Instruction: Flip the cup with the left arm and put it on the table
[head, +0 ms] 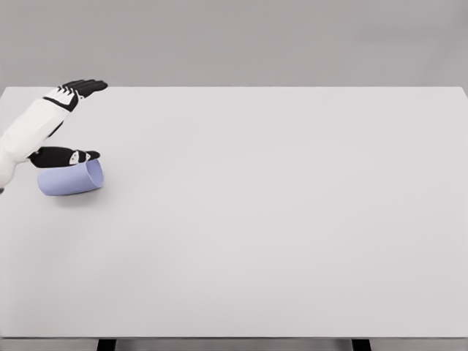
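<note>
White table (292, 219), top surface pale and uniform; two dark legs (107, 344) visible under near edge; grey backdrop.

The bench (292, 219) lay bare right of the lilac cup (71, 179). Only that cup, lying sideways at the left edge, blocked passage.

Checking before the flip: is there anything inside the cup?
The cup lies on its side on the table, mouth facing right. The visible inner wall looks empty; deeper inside is hidden. The left hand is above it.
</note>
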